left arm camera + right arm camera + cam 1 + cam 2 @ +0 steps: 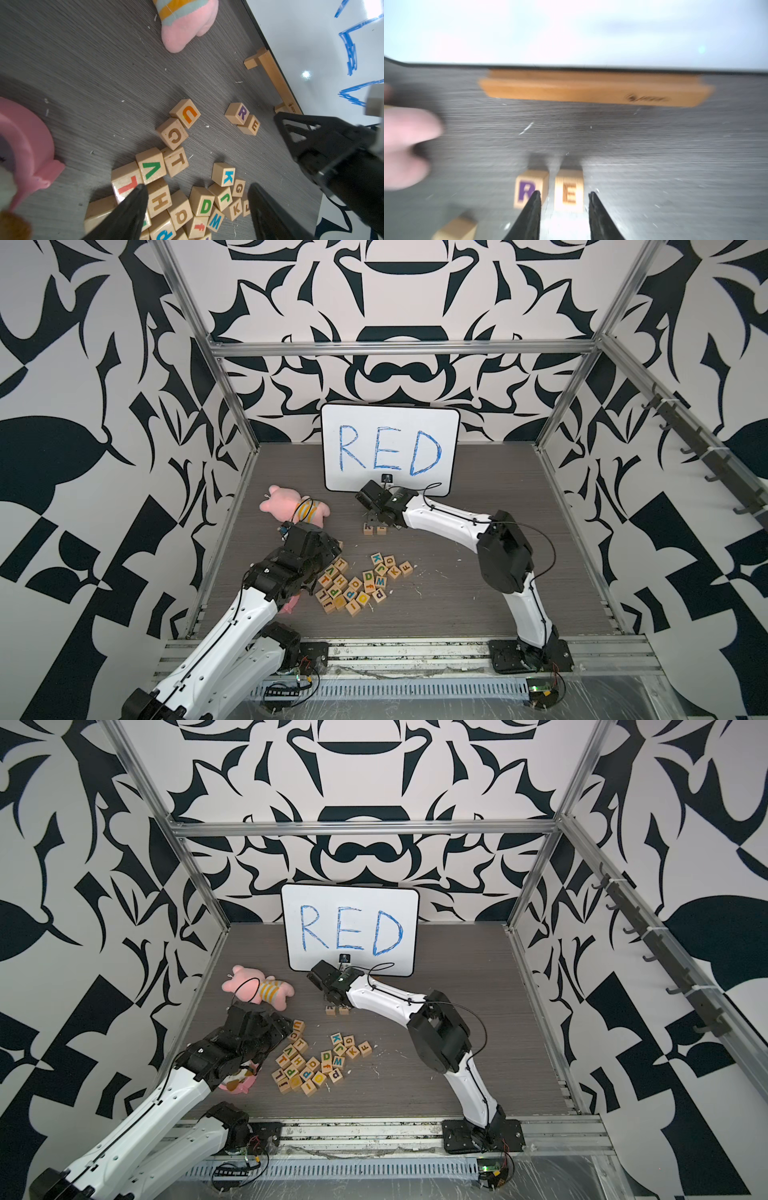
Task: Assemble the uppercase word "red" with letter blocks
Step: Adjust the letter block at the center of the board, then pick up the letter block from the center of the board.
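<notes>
Hovering over two cubes in front of the whiteboard (390, 448), the right gripper (564, 193) has its jaws only a little apart. In its own blurred wrist view the E block (569, 191) shows in the gap between the two fingertips. In the left wrist view the fingers stand clear of this cube, so the gripper holds nothing. The left gripper (197, 187) is wide open and empty, and it hangs above the loose heap of letter blocks (353, 585).

The R block (239, 113) shows a dark purple letter. The E block (250, 125) is just beside it, with a brownish-orange letter. Whether the two touch I cannot tell. Both are pale wooden cubes and they lie near the wooden stand (270, 70) of the whiteboard. A D block (204, 204) with a green letter lies in the heap, between the left fingers as the wrist camera sees it, well apart from the R and E.

The table (478, 572) is dark grey with a wood grain and has small white specks on it. A pink plush toy (291, 510) lies near the left arm, and another pink object (239, 1081) is partly hidden under that arm. The whiteboard has RED written on it in blue. The walls (104, 406) carry a black and white pattern, and a metal frame (399, 349) runs around the cell.
</notes>
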Action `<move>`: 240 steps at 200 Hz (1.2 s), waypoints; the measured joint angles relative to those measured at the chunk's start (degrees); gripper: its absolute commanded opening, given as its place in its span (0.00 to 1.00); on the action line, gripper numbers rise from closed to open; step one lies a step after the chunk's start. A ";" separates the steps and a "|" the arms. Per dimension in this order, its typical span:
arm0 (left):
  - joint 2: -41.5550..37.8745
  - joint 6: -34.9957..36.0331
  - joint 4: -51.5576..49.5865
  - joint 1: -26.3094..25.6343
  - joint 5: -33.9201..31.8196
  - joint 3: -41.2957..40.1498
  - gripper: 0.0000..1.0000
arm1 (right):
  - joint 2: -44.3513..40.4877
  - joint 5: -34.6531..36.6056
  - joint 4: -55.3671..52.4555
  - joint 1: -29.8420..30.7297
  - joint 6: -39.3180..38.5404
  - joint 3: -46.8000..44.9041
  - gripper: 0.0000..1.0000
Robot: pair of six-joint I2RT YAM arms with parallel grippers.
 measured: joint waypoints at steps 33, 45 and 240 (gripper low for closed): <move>0.46 0.90 -0.68 0.00 0.04 1.81 0.80 | -14.34 0.07 6.12 0.00 -4.00 -12.61 0.35; 0.66 1.27 -0.76 0.00 0.09 2.12 0.80 | -20.52 0.11 8.76 0.00 -5.86 -19.04 0.36; 5.20 3.74 -2.73 0.00 6.14 0.50 0.78 | -53.72 -0.48 20.61 -0.83 -5.64 -58.66 0.48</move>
